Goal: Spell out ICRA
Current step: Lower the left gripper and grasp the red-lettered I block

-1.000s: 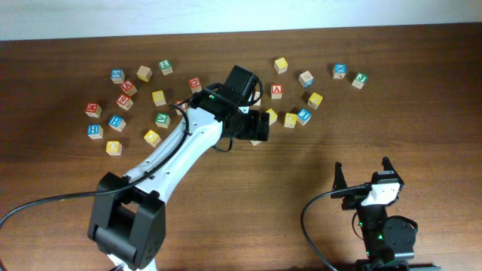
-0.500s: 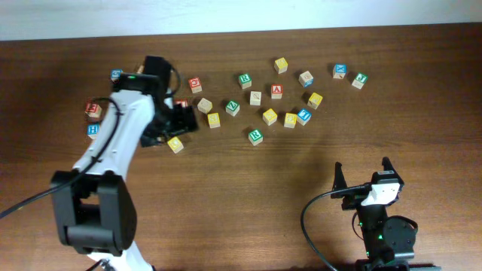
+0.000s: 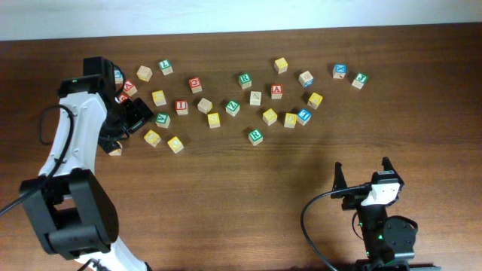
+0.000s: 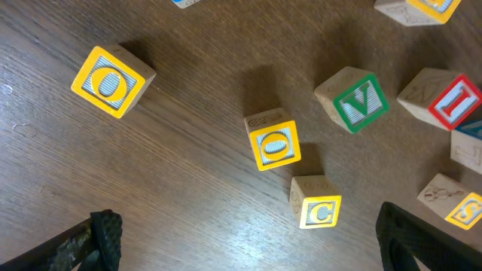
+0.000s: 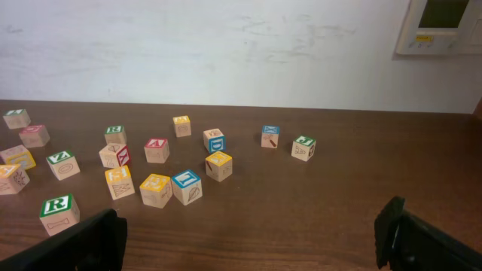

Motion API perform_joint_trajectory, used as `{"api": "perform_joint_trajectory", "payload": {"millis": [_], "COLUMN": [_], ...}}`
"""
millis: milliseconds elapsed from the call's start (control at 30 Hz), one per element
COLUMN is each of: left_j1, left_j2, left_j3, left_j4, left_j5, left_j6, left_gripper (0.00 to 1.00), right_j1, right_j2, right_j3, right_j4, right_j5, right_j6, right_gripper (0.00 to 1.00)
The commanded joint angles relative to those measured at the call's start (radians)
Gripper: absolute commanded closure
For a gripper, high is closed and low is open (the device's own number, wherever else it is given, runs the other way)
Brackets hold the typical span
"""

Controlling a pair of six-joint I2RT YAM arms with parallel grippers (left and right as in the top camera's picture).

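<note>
Your left pincer (image 4: 245, 245) was wide open and empty; the C cube (image 4: 319, 211) sat yellow face up just ahead of it.

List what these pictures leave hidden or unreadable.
Overhead: the left arm covers most of a blue block and of a second block, so both letters are hidden.
Left wrist: the top edge cuts off a yellow-faced block, and its letter is unreadable.
Right wrist: the far-left block is too small to read.
</note>
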Motion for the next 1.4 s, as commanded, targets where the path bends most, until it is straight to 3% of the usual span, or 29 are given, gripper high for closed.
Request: {"api": "perform_joint_trajectory", "payload": {"millis": [0,100,233,433,500,600,667,733,867,1033,1167,1233,1367], "left_j1": [0.001,-0.003,-0.079,-0.275,-0.314,-0.292,-0.288,-0.286,-0.283,-0.285,-0.284,-0.284,-0.285], "left_j2": [0.011,0.011,0.011,0.011,0.011,0.010,0.010,0.010,0.023,0.183,0.281,0.300,0.303], "left_j3": [-0.005,-0.005,-0.005,-0.005,-0.005,0.008,0.070,0.142,0.305,0.313,0.313,0.313,0.311], "left_j4": [0.006,0.014,-0.001,-0.019,-0.021,-0.004,0.014,0.015,0.037,0.118,0.187,0.203,0.216], "left_j5": [-0.004,-0.002,0.041,0.014,-0.085,-0.084,-0.053,-0.052,-0.028,-0.073,-0.100,-0.196,-0.197], "left_j6": [-0.021,-0.005,0.146,0.148,0.148,0.151,0.254,0.266,0.293,0.307,0.307,0.307,0.369], "left_gripper": [0.01,0.01,0.01,0.01,0.01,0.00,0.01,0.00,0.07,0.02,0.07,0.11,0.10], "right_j1": [-0.007,-0.007,-0.007,-0.007,-0.007,-0.007,-0.007,-0.007,-0.007,-0.007,-0.007,-0.007,-0.007], "right_j2": [-0.006,-0.006,-0.006,-0.006,-0.006,-0.006,-0.006,-0.006,-0.006,-0.006,-0.006,-0.006,-0.006], "right_j3": [-0.005,-0.005,-0.005,-0.005,-0.005,-0.005,-0.005,-0.005,-0.005,-0.005,-0.005,-0.005,-0.005], "right_j4": [-0.005,-0.005,-0.005,-0.005,-0.005,-0.005,-0.005,-0.005,-0.005,-0.005,-0.005,-0.005,-0.005], "right_j5": [0.011,0.011,0.011,0.011,0.011,0.011,0.011,0.011,0.011,0.011,0.011,0.011,0.011], "right_j6": [-0.003,-0.003,-0.003,-0.003,-0.003,-0.003,-0.003,-0.003,-0.003,-0.003,-0.003,-0.003,-0.003], "right_gripper": [0.02,0.02,0.02,0.02,0.02,0.02,0.02,0.02,0.02,0.02,0.02,0.02,0.02]}}
